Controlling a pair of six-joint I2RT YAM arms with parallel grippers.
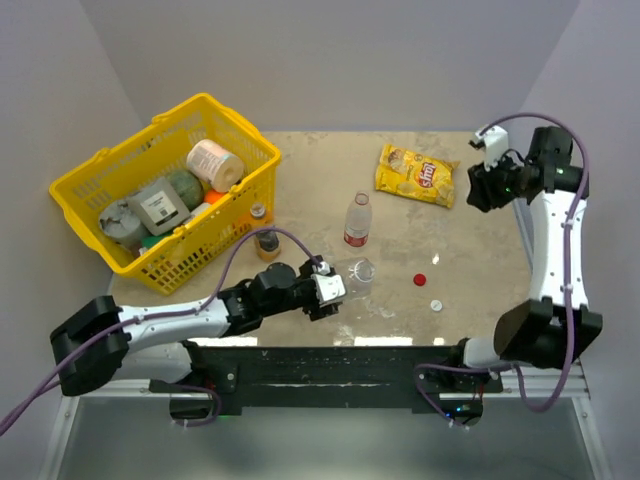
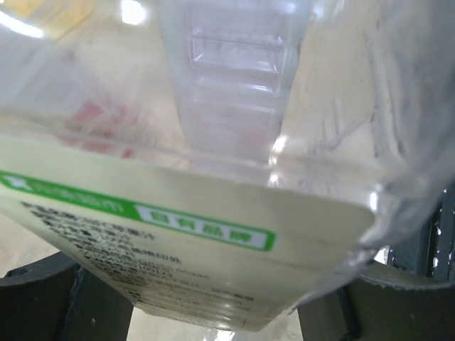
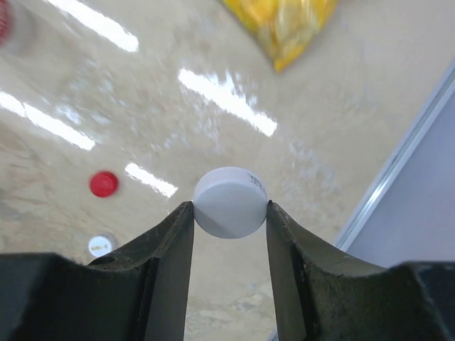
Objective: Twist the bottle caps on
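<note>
The right end effector (image 3: 229, 210) pinches a white cap (image 3: 230, 200); the left end effector (image 1: 334, 288) grips a clear bottle (image 1: 358, 270). Next, the cap likely goes toward eight o'clock, onto the bottle's mouth

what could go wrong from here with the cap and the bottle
1. The right gripper pinches the white cap only by its rim at the fingertips, so it may tilt or slip out on the way over.
2. The clear bottle in the left gripper looks thin, and squeezing could warp it and cross the threads.
3. The standing bottle is close by and could get knocked over.
</note>
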